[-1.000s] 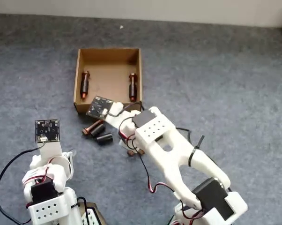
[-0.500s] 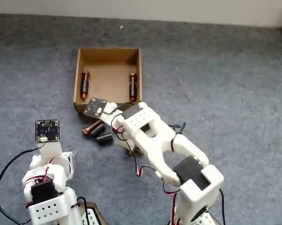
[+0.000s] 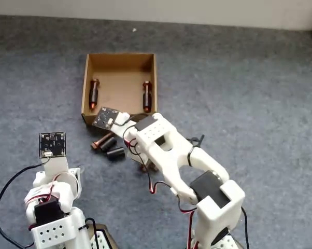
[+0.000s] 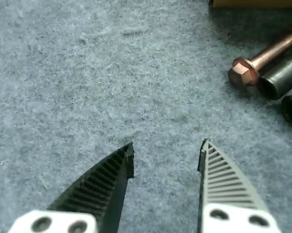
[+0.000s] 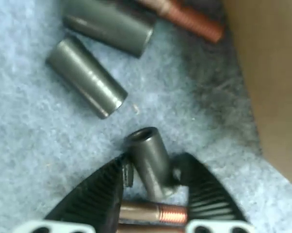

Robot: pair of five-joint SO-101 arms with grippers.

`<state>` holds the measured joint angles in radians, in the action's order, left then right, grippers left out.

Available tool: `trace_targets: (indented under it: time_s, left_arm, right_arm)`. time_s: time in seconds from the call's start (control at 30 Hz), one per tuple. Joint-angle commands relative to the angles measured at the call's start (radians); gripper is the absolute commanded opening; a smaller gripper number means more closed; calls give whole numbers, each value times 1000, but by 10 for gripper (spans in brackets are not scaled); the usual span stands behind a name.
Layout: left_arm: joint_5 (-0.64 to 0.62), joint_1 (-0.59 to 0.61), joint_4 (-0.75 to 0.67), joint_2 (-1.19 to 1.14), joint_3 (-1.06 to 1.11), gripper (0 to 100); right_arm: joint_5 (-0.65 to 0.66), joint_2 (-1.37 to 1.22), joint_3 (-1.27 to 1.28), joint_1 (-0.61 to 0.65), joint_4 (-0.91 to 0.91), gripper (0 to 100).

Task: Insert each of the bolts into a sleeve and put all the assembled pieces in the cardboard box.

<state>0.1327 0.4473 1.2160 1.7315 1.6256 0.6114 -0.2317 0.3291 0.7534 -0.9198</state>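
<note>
The grey carpeted desk [image 3: 249, 78] carries the cardboard box [image 3: 85, 88], where two assembled pieces [image 3: 94, 93] lie apart along opposite walls. Just in front of the box, the right claw [image 5: 154, 162] is closed around a dark sleeve [image 5: 146, 145], with two threaded bolts [image 5: 153, 213] lying beneath it. The left claw [image 4: 166, 145] gapes wide above bare carpet. Near it lie two loose sleeves [image 5: 85, 77] and a copper bolt [image 4: 262, 58].

box [image 3: 85, 88]: two assembled pieces [image 3: 94, 93] | outside: three bolts, two sleeves [image 3: 115, 153] | sleeve [image 5: 147, 145] in right hand [image 5: 153, 160]
</note>
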Motion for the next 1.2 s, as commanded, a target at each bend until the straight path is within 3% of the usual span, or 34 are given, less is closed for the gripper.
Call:
trace_targets:
  time_s: [0.0,0.3,0.5,0.7,0.9,1.07,1.17]
  left_arm:
    - [9,12,-17,8,-4,231]
    - [9,12,-17,8,-4,231]
    - [9,12,-17,8,-4,231]
    - [9,4,-11,7,-59,231]
    - [9,4,-11,-5,-216,233]
    - [60,-61,81,-68,-389,233]
    - [61,-117,157,-219,-542,234]
  right_arm:
    - [0,102,-18,13,12,32]
    - [-218,421,170,7,12,5]
    - [-509,714,348,-41,15,5]
    - [-914,957,499,-185,18,5]
    - [-1152,1176,645,-355,31,5]
    - [-1381,1337,831,-522,222,5]
    - [-1432,1426,947,-628,354,5]
